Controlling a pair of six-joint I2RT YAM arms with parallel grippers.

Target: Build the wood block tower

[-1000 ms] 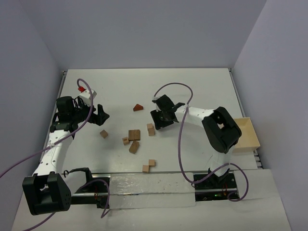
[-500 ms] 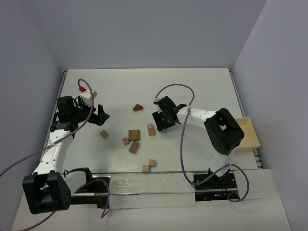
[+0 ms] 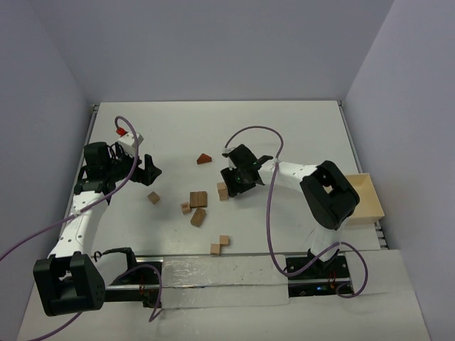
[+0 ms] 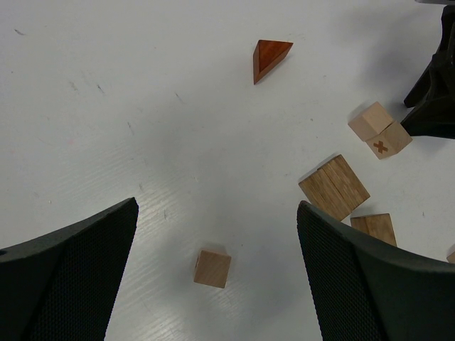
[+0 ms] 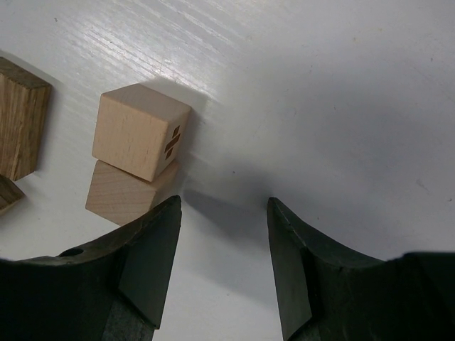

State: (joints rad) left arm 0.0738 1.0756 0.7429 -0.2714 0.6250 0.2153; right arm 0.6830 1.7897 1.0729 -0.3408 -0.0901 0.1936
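Observation:
No stacked wood block tower shows; the blocks lie loose on the white table (image 3: 298, 135). Two pale cubes (image 3: 222, 190) touch each other, one marked with a cross (image 5: 138, 138). My right gripper (image 3: 230, 183) hovers open just right of them with nothing between its fingers (image 5: 153, 249). Darker brown blocks (image 3: 198, 199), a brick (image 3: 198, 217) and a small cube (image 3: 185, 207) sit left of the pair. A lone tan cube (image 4: 213, 268) lies below my wide-open left gripper (image 4: 217, 209), also empty. A reddish-brown wedge (image 3: 205, 158) rests farther back.
A pale wooden tray (image 3: 364, 200) stands at the table's right edge behind the right arm. Two more tan blocks (image 3: 220, 244) lie near the front edge. A small red piece (image 3: 119, 131) at the back left is part of the left arm, by its purple cable.
The right gripper has drifted slightly left, closer to the two pale cubes. The left arm and the blocks have not moved.

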